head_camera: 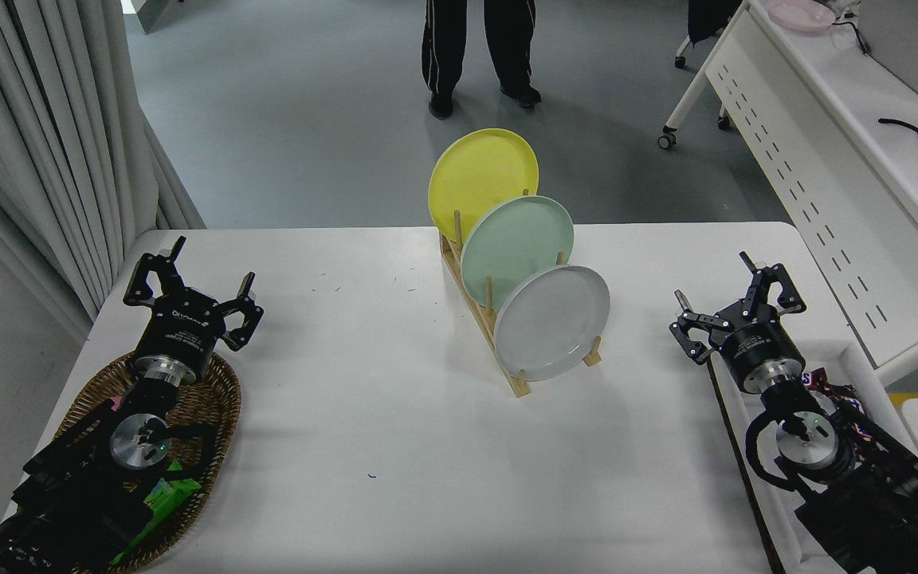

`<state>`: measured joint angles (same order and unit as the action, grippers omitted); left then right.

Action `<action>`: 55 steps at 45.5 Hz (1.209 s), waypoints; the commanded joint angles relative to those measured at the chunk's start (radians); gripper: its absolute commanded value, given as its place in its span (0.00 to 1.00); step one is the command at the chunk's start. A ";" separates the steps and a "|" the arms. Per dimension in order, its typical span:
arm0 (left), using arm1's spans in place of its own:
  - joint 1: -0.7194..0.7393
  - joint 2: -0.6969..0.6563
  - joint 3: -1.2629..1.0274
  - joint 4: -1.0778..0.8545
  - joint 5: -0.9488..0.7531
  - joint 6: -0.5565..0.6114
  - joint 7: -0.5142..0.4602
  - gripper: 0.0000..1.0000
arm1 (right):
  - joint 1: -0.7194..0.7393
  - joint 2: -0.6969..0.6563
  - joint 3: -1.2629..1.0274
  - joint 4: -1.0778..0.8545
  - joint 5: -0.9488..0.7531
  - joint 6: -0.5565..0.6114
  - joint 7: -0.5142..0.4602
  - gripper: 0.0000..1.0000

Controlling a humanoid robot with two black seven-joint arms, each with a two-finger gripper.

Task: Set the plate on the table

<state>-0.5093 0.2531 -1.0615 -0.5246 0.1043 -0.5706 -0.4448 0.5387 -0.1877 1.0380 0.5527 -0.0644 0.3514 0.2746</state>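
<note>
Big white table (395,446) with round corners, mostly bare in the middle; nothing lying flat on it yet, so the job looks to be at its very start.

Near the middle of the far edge, a wooden plate rack (499,335) running from the far edge toward the near-right; three plates standing on edge in it, one behind the other: yellow plate (481,179) farthest back, mint green plate (516,251) in the middle, light grey plate (552,321) at the front.

Grey plate not flat but up on its rim, tipped back a little, held between the rack's pegs; hollow face turned toward the near-right side of the table; being round, no long side to speak of, only a thin edge pointing up and across.

Right gripper (738,307) by the right edge, well apart from the grey plate, fingers spread wide, holding nothing; left gripper (188,287) parked near the left edge over a woven basket (216,406), also wide open and empty.

Likely next: reach the right gripper across to the grey plate's rim, pinch it at the top, lift it up clear of the pegs without bumping the green plate, then tip it flat onto a bare part of the table.

Beyond the far edge, a person's legs (479,44) on the floor.
</note>
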 commanded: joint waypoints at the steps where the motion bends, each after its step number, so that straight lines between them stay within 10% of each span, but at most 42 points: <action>1: 0.000 0.000 0.000 0.000 0.000 0.000 0.000 1.00 | 0.003 -0.001 -0.004 -0.005 -0.002 -0.005 0.000 1.00; 30: 0.000 0.000 0.000 0.000 0.000 0.000 0.000 1.00 | 0.003 -0.009 -0.041 0.003 -0.003 -0.002 -0.005 1.00; 55: 0.000 0.000 0.000 0.000 0.000 0.000 0.000 1.00 | 0.257 -0.427 -0.950 0.269 0.431 -0.006 -0.008 1.00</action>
<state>-0.5093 0.2531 -1.0615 -0.5247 0.1043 -0.5707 -0.4448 0.6354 -0.4099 0.5556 0.6654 0.1380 0.3458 0.2687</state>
